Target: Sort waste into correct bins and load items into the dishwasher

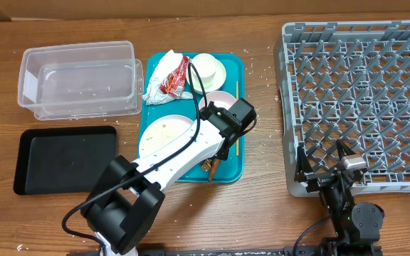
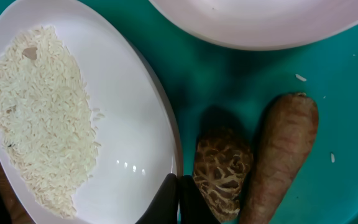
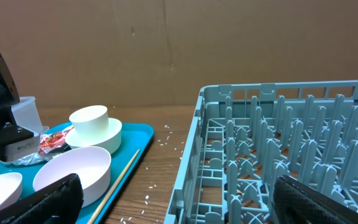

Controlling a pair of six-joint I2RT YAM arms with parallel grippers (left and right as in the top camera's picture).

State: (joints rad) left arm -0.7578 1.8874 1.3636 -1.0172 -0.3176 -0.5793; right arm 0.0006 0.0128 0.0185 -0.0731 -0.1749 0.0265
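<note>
A large round white plate point(image 2: 135, 143) strewn with loose white rice grains point(image 2: 42, 118) fills the left of the left wrist view. At bottom centre the left gripper point(image 2: 179, 202) is pinched closed, empty. A brown lumpy food piece point(image 2: 224, 168) lies just right of it, perhaps touching, with a small orange carrot-like stick point(image 2: 281, 158) beyond. The right gripper point(image 3: 176, 199) gapes wide, empty, by the grey pegged plastic dish rack point(image 3: 278, 124).

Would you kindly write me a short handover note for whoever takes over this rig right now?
Left gripper: shut, empty, low over the teal tray beside the brown food piece and carrot stick.
Right gripper: open, empty, at the dish rack front edge.
Plate with rice, bowls, cup, napkin, wrapper, wooden stick: all on the teal tray.
Done: nothing sorted or loaded.
Left: waste to clear tub and black tray, dishes to rack.
</note>
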